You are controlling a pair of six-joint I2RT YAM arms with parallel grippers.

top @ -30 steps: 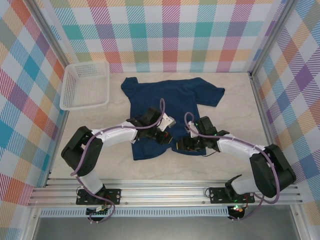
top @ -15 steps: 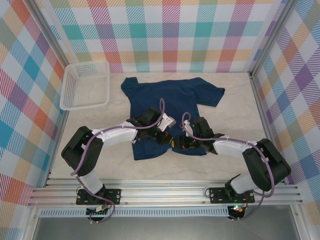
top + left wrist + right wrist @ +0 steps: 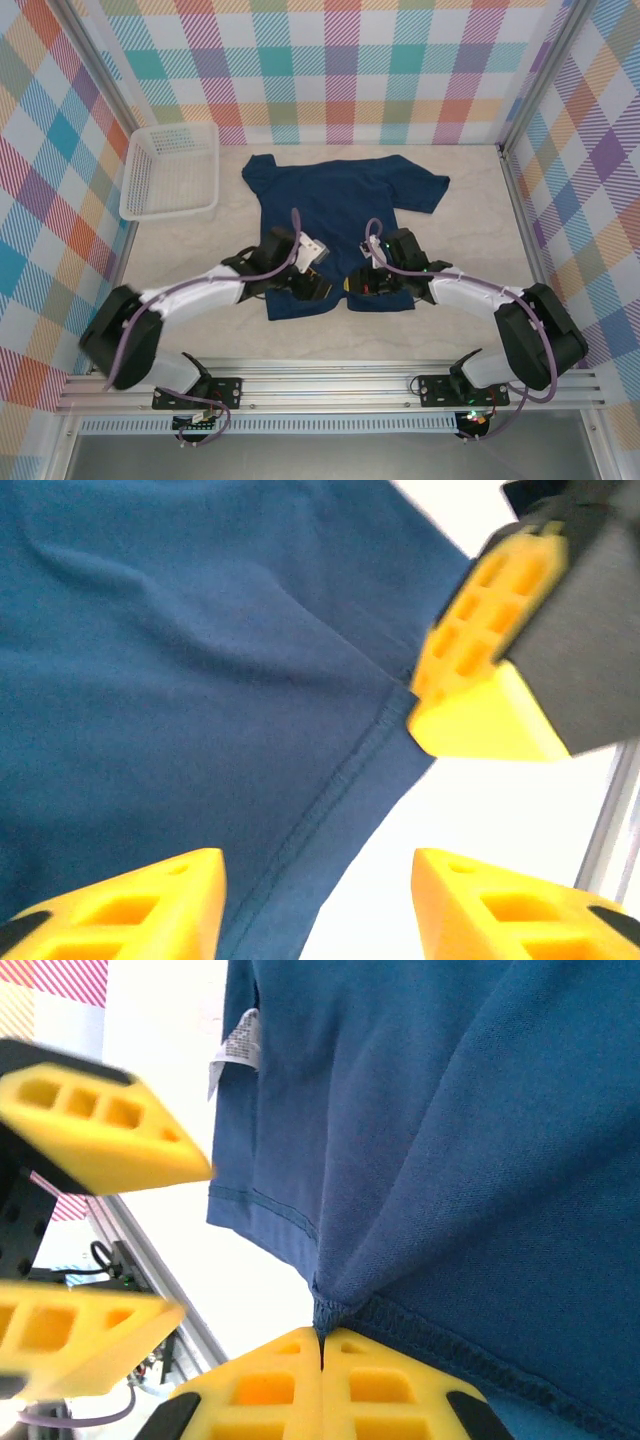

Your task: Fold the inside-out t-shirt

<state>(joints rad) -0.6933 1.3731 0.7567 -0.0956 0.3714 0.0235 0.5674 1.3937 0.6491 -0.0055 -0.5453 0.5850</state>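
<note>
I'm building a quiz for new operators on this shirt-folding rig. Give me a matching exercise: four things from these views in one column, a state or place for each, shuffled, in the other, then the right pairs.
Column one
1. left gripper
2. right gripper
3. basket
4. care label

Column two
A. white mesh, far left, apart from the t-shirt
B. shut, pinching the near hem
C. open, with the hem running between its fingers
D. small and white, on a seam of the dark blue cloth

Pairs: 1-C, 2-B, 3-A, 4-D
</note>
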